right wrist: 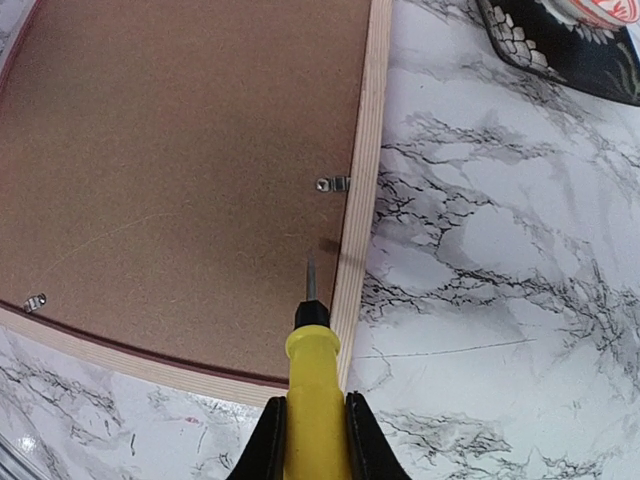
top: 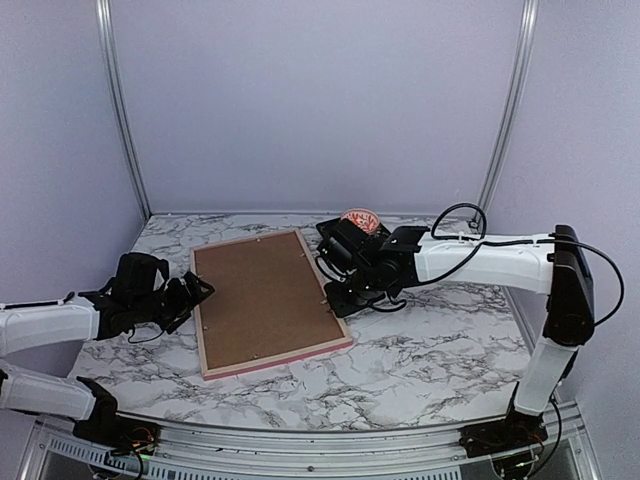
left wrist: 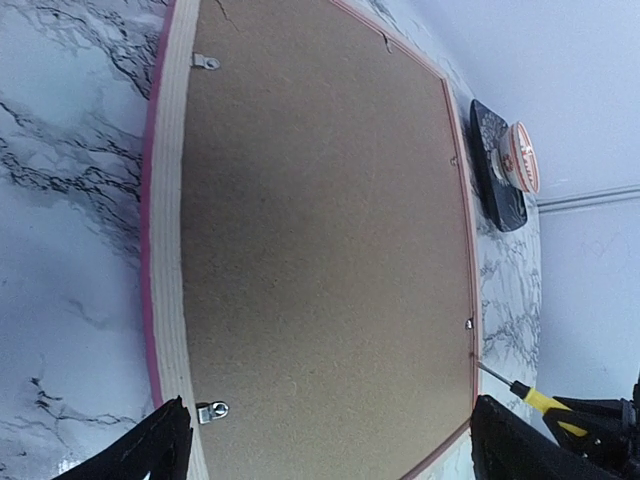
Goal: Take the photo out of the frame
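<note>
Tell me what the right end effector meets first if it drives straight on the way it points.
Probably the brown backing board, struck by the tip of the yellow screwdriver that the right end effector grips, just inside the frame and short of the metal clip. Tip height unclear.

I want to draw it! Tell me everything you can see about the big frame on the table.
The frame lies flat, face down, on the marble table. Its rim is pale wood with a pink outer edge. A brown board fills the back, held by small metal clips. No picture shows. The right gripper points a yellow screwdriver at the board beside one clip; whether it touches, I cannot tell.
</note>
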`<state>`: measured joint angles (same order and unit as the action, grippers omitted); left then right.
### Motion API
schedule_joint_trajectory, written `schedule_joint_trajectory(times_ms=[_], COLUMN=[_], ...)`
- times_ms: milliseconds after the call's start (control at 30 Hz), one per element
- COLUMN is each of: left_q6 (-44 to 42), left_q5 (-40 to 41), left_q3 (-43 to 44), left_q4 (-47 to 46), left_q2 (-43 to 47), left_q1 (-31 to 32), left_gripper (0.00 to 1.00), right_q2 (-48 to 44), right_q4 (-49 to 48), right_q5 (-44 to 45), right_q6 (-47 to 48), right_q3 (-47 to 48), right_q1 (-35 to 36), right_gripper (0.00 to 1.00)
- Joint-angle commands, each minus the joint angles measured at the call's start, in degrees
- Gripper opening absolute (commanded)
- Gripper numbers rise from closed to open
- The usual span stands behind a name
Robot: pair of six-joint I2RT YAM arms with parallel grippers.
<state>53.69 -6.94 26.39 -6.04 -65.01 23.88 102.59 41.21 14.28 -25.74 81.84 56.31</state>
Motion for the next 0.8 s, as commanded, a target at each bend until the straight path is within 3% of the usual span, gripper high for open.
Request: schedule_joint_trajectory(times_ms=[0, 567, 767], left_q6=[0.72, 3.15, 1.15], left_q5=[-6.47, -9.58, -7.05], left_q3=[-1.61, -6.36, -5.45], left_q4=[-7.64, -9.15, -1.37], left_q2=[-1.48, -6.67, -6.54], left_q1=[-0.38, -0.39, -1.47], left_gripper=[0.99, 0.99, 0.99], right_q2=[1.96, 4.4, 6.91], right_q4=[0.3, -0.29, -1.93], right_q5=[1.67, 7.67, 8.56], right_q6=[-2.29, -3.03, -1.23], right_q3=[0.64, 1.56, 3.7], right_q1=[0.73, 0.8, 0.64], right_gripper=[0.0, 0.0, 0.0])
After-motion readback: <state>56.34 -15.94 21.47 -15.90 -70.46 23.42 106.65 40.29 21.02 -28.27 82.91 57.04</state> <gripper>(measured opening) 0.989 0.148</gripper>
